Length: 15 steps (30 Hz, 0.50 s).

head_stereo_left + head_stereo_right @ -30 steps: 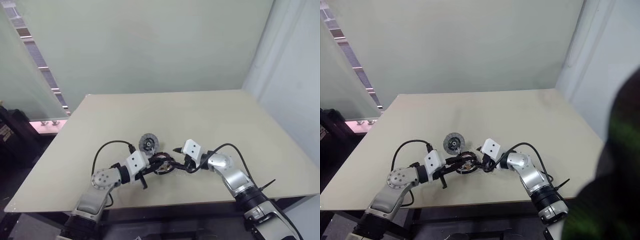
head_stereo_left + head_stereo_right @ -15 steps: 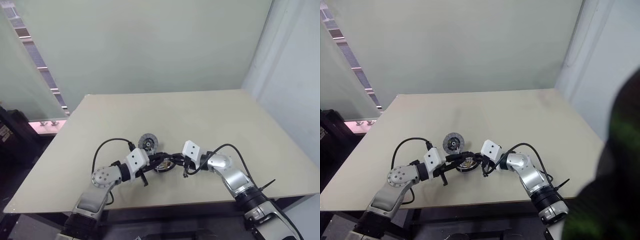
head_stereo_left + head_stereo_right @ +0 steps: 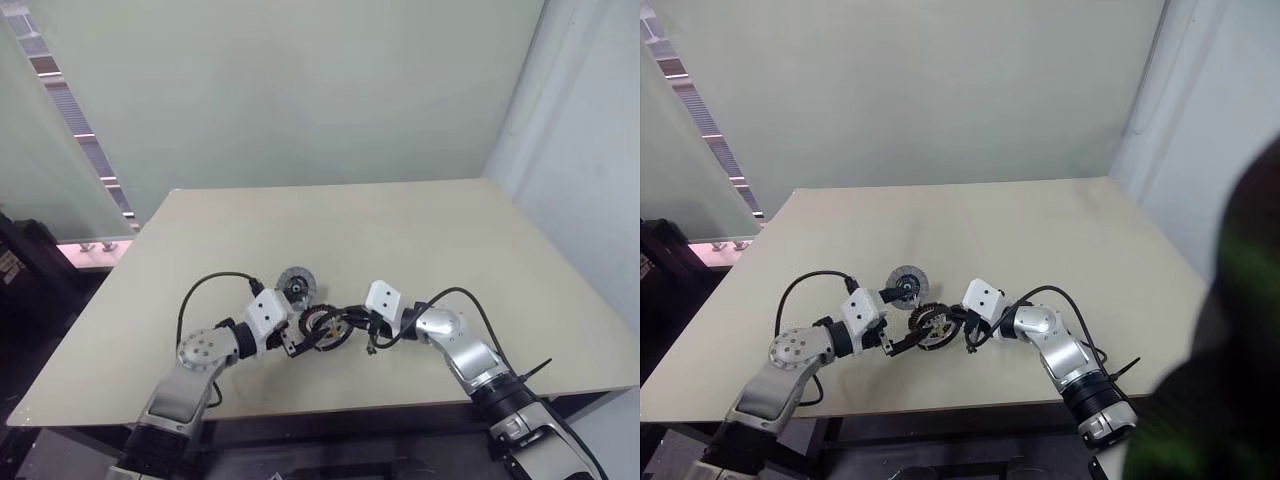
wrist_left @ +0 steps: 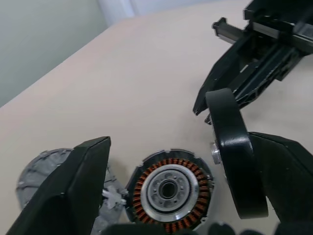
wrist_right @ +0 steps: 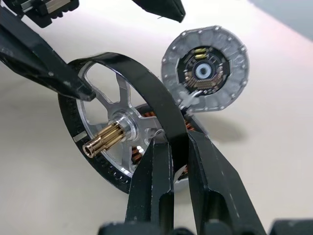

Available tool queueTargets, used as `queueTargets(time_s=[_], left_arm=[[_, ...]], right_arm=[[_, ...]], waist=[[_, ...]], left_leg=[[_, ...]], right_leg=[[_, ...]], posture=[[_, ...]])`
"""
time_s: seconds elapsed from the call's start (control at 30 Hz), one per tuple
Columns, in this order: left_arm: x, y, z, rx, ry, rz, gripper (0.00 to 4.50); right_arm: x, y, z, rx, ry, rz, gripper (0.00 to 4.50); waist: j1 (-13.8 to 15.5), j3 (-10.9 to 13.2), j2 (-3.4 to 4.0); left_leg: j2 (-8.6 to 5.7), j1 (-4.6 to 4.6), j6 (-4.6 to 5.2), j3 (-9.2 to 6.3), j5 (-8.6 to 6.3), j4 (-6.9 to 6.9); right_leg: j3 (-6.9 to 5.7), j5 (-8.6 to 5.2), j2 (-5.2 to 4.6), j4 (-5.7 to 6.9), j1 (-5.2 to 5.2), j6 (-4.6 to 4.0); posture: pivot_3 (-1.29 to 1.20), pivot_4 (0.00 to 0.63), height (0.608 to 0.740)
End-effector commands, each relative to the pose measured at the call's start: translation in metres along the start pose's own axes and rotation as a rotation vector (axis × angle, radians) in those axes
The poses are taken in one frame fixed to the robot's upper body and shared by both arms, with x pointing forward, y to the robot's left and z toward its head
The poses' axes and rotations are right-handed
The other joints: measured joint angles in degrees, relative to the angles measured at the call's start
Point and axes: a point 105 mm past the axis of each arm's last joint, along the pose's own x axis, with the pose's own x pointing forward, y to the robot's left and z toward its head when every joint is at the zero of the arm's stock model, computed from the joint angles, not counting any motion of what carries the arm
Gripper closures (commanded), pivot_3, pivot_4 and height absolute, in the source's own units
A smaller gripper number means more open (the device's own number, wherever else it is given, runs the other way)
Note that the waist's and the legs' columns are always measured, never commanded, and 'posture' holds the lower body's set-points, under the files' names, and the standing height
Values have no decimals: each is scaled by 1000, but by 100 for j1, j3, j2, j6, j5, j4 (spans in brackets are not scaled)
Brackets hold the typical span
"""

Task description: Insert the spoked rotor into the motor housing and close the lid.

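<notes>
Centrally, the right gripper (image 5: pixel 178 147), jaws clenched on its black rim, holds the shiny spoked rotor (image 5: pixel 115 129) upright above the copper-wound motor housing (image 4: pixel 168 188) on the matte worktop (image 3: pixel 420 230); left gripper (image 4: pixel 166 196) jaws released.

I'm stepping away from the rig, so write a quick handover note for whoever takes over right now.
Right end effector: shut on the spoked rotor, pinching its black rim; the rotor is held on edge just above the motor housing, brass shaft pointing sideways.
Left end effector: open, straddling the housing, holding nothing.
Motor housing: on the table, copper windings facing up, still without its rotor.
Grey lid disc: lying beside the housing.
Done: rotor picked up and brought to the housing.
Left: turn the rotor flat, seat it, then close the lid.
</notes>
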Motion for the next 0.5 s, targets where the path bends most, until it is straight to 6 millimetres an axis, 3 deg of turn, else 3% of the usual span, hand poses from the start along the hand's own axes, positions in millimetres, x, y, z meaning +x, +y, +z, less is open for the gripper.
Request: queueTargets(time_s=[0.03,0.27,0.5], left_arm=[[-29,40,12,-37,-18,178,0],[-44,38,14,-224,-33,208,0],[-45,15,13,-458,-43,156,0]], right_arm=[[-11,-19,16,-54,-63,-89,4409],[-14,-32,16,-68,-81,-207,4409],[-12,-48,32,-60,-197,-418,4493]], waist=[[0,0,0],[0,1,0],[3,1,0]], left_leg=[[0,0,0,0,0,0],[1,0,0,-2,0,-2],[2,2,-1,0,0,-2]], right_leg=[[0,0,0,0,0,0],[0,0,0,0,0,0],[2,0,0,0,1,0]], posture=[[0,0,740],[0,0,740],[0,0,740]])
